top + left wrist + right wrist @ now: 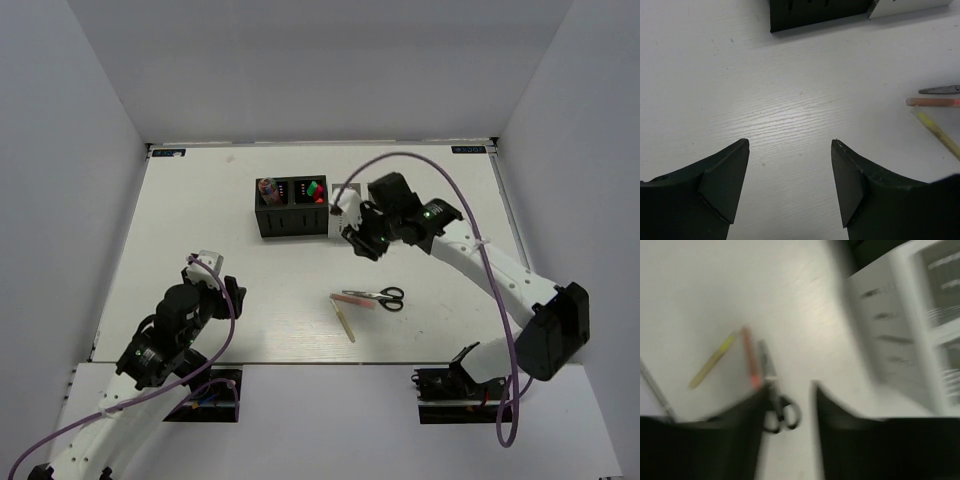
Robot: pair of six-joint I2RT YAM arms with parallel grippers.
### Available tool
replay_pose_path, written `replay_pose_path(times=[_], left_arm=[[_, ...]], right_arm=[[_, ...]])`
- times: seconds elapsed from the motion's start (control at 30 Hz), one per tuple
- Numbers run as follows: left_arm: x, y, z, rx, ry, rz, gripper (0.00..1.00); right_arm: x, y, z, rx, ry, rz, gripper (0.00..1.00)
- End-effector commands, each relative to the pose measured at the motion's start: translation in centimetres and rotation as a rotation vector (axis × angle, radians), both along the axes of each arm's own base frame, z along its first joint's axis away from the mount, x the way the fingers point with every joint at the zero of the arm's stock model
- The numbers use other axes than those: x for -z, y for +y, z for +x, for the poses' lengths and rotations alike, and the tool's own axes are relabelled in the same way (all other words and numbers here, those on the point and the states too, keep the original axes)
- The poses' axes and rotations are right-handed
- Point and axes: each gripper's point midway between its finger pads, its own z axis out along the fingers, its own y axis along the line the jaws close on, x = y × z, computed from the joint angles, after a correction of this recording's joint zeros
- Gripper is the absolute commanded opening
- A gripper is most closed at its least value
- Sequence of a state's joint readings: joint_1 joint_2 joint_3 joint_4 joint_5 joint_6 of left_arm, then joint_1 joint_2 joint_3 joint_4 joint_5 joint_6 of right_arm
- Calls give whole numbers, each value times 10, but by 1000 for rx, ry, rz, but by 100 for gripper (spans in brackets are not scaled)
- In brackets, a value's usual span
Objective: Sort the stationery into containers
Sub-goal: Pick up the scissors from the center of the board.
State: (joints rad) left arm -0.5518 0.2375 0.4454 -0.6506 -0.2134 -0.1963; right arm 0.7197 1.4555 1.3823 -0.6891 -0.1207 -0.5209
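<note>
The containers stand at the back middle: two black holders (290, 207) and the white ones (344, 203), partly hidden by my right gripper (356, 243). Coloured caps (316, 190) show in the second black holder. The black-handled scissors (385, 296), thin pink stick (357, 301) and yellow pen lie together on the table. My right gripper is open and empty above the table beside the white holder (905, 335), with the scissors (778, 409) below it; this view is blurred. My left gripper (790, 145) is open and empty at the front left.
In the left wrist view the pink stick (932, 102), the yellow pen (940, 134) and a scissor blade tip (940, 90) lie to the right, and the black holder (815, 12) is at the top. A pinkish item (268, 187) sits in the leftmost black holder. White walls surround the table (200, 230).
</note>
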Motion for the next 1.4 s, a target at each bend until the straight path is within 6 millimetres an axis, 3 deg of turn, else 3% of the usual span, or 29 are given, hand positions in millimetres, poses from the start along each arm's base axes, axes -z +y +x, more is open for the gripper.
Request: replay_pose_path(times=[0.0,0.03,0.07,0.17,0.2,0.23,0.27,0.33,0.43,0.53,0.7,0.83,1.03,1.23,1.27,1.37], left_arm=[[6,-5,0,21,25,1,76],[6,-4,0,19,25,1,74],[6,-5,0,21,28,-2,74],[8,-6,0,27,32,4,72],[8,-6,0,27,36,3,72],[8,-6,0,28,37,5,72],[9,-6,-1,27,43,6,72],[9,-6,0,26,40,6,72],[11,-6,0,27,46,12,72],[10,-6,-1,30,47,9,72],[10,-7,-1,35,49,8,72],[10,-7,-1,35,47,6,72],[10,-9,-1,45,49,4,72],[11,-12,-2,63,56,2,71],[12,-14,-2,71,59,4,70],[13,-32,-3,156,75,-32,49]], right_arm=[[33,2,-76,-3,376,142,15],[40,-1,-79,-1,392,139,0],[57,-8,-90,-1,443,124,0],[76,-15,-94,-99,404,91,0],[80,-17,-92,-99,389,72,5],[86,-17,-91,-103,397,59,26],[88,-18,-89,-117,382,51,39],[98,-19,-86,-112,382,23,48],[114,-21,-82,-93,385,-11,48],[127,-23,-75,-50,389,-46,42],[143,-29,-67,9,392,-104,18],[151,-55,-52,111,315,-213,18],[157,-89,-53,166,222,-304,18],[156,-107,-50,232,164,-337,19],[157,-111,-50,248,156,-340,19],[143,-116,-44,337,126,-293,21]])
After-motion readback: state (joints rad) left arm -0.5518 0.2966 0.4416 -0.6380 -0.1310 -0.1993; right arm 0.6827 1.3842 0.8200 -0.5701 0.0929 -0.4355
